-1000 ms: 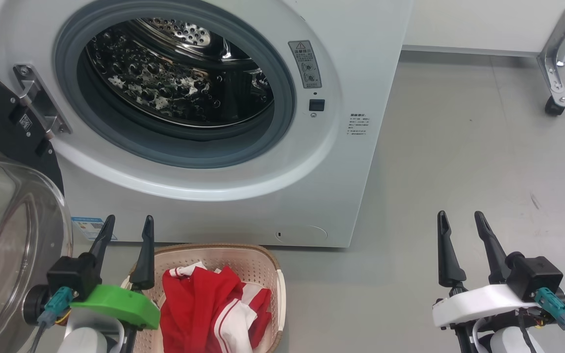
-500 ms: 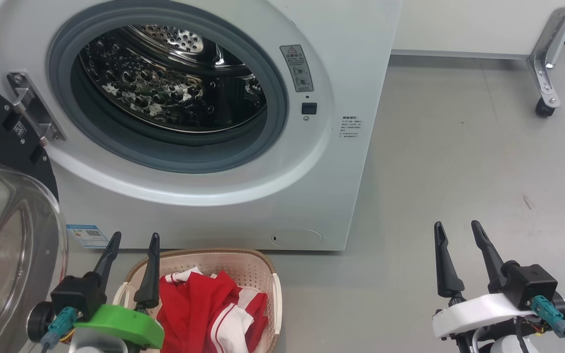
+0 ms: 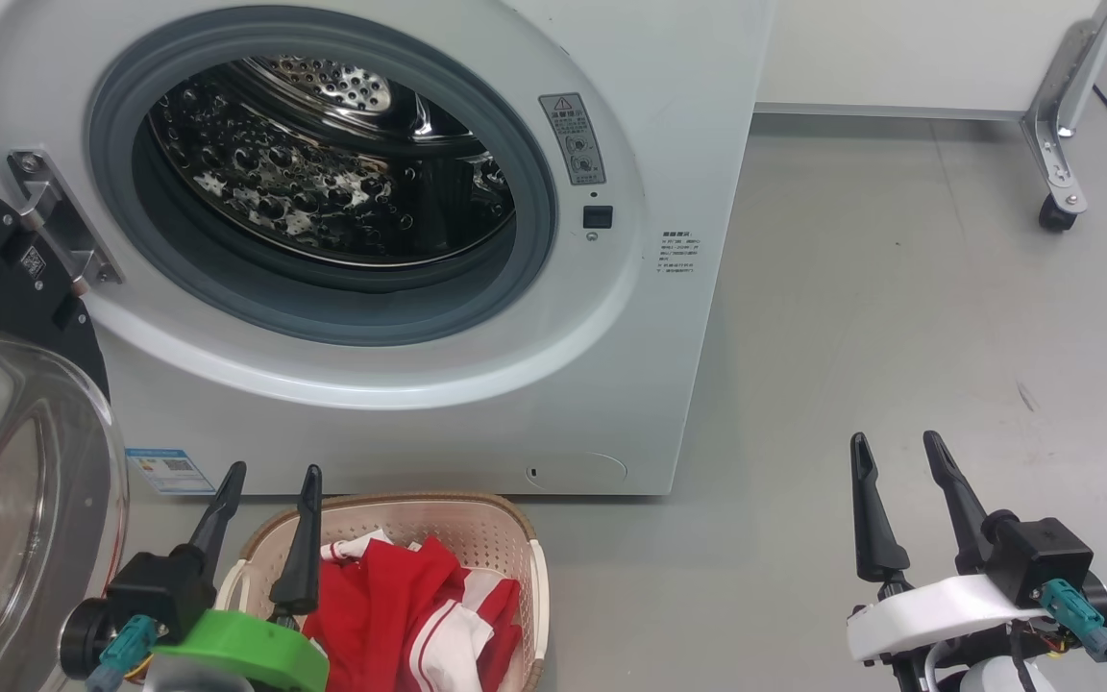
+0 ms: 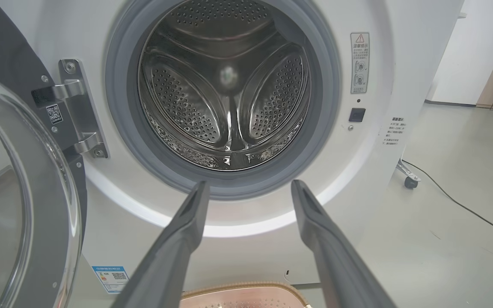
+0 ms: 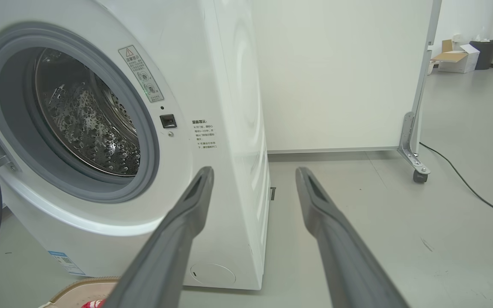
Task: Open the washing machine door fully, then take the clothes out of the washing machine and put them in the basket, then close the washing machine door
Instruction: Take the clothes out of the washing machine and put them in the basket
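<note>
Looking down from the head view, you see the washing machine (image 3: 419, 423) with its door (image 3: 6, 461) standing open at the left. The basket (image 3: 477, 509) sits on the floor (image 3: 899, 317) just in front, with the red clothes (image 3: 400, 615) in it. Your left gripper (image 3: 274, 471) hangs over the basket's left rim, fingers spread, holding nothing. Your right gripper (image 3: 896, 439) is well apart, also spread. In the left wrist view, the fingers frame the drum (image 4: 225, 85). In the right wrist view, they point at the machine's right front corner.
</note>
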